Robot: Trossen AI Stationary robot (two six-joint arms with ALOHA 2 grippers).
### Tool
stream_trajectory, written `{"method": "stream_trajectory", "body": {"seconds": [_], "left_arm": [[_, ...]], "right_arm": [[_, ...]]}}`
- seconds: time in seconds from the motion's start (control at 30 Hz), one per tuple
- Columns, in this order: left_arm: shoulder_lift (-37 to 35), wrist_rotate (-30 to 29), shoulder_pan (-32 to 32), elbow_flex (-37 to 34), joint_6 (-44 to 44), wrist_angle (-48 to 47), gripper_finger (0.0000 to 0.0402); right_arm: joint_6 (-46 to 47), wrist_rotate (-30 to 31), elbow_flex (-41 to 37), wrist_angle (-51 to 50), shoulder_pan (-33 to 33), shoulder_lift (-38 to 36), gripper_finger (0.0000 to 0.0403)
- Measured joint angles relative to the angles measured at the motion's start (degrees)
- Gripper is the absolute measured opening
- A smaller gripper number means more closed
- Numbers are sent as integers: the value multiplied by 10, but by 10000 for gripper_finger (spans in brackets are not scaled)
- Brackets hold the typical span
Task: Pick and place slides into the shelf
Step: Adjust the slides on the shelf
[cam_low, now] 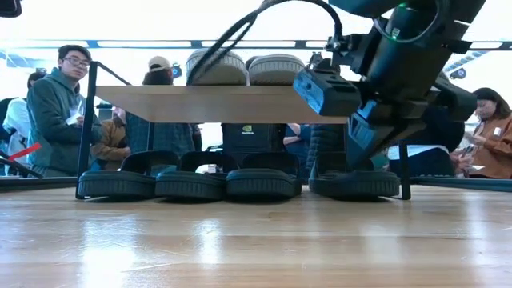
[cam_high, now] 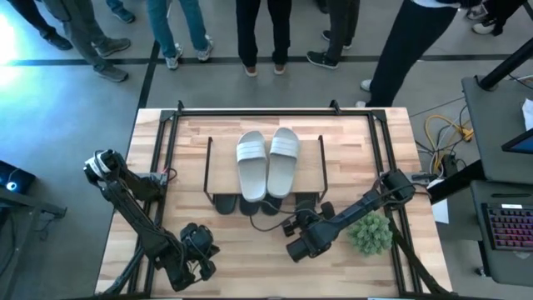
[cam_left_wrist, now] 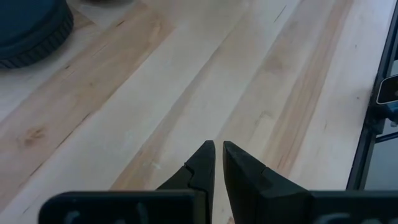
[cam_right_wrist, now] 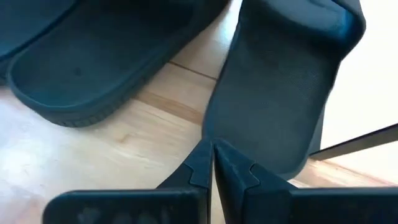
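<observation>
At the lower left of the high view the left gripper waits over bare table, well apart from the shelf. Its wrist view shows what the overhead one cannot: the two fingers nearly touching at their tips, a thin gap between them, nothing held, only wood grain beyond.

Right of centre in the high view, the right gripper reaches toward the front edge of the shelf. Its wrist view shows the fingertips pressed together, with nothing visibly between them, just at the heel edge of the fourth black slide, which lies a little askew beside a neighbouring black slide. The low view adds that this arm hangs down before the right end of the shelf.

From above the lower level is mostly hidden; the low view shows it plainly: three black slides in a touching row under the board, the fourth at lower right behind the gripper.

On the top board, two pale slides lie side by side. Beyond, people stand around the table. A small green plant sits at the right.
</observation>
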Motion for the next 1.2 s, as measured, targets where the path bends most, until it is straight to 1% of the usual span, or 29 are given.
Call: {"method": "stream_trajectory", "body": {"seconds": [0.27,0.4,0.53,0.73,1.0,1.2], "left_arm": [[0,0,0,0,0,0,17],[0,0,0,0,0,0,17],[0,0,0,2,0,0,17],[0,0,0,2,0,0,17],[0,1,0,2,0,-1,17],[0,1,0,3,0,-3,17]], "right_arm": [[-7,16,13,0,3,0,8],[-10,32,21,-34,6,0,8],[28,30,5,-63,6,0,8],[34,30,-17,-60,4,0,8],[28,28,-45,-16,3,1,8],[-17,26,-45,35,3,1,8]]}}
